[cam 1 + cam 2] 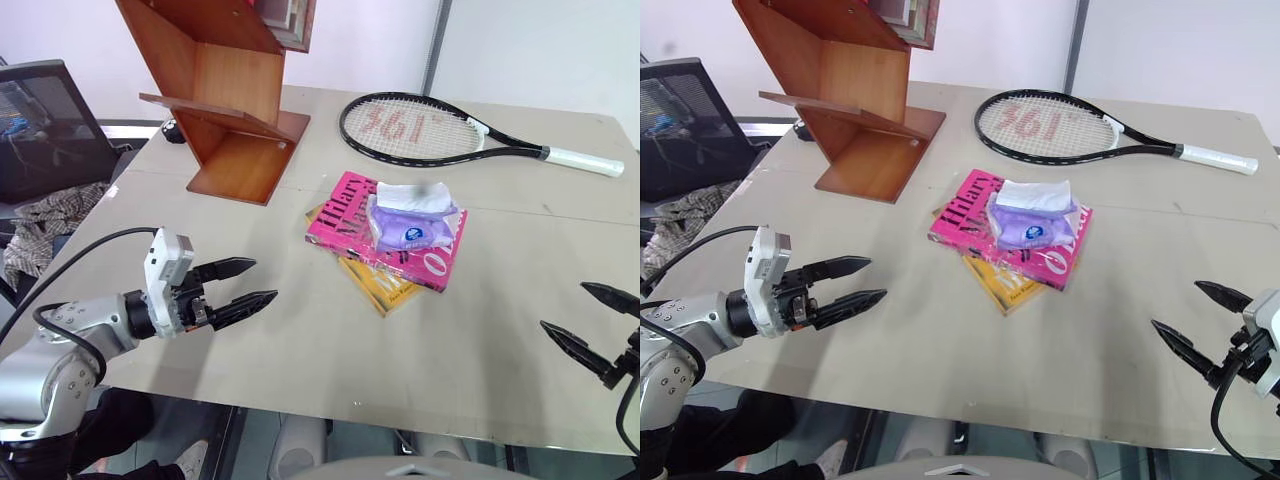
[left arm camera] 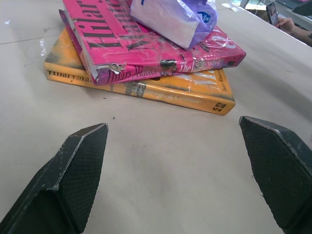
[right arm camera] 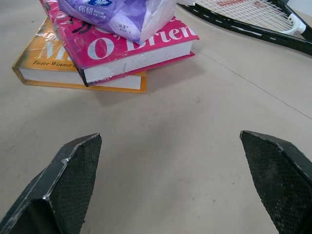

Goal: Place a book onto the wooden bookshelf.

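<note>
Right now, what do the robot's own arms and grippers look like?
The left arm is silver-grey metal with rounded joints and a black cable looping over it. At its wrist sits a white boxy module. The left gripper has two black fingers tapering to points, their inner pads finely textured. The right gripper has the same black pointed fingers, with a black cable beside it.

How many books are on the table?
2: a pink book with a tissue pack on it, lying on a yellow book mid-table. The shelf may hold more, cut off from view.
</note>
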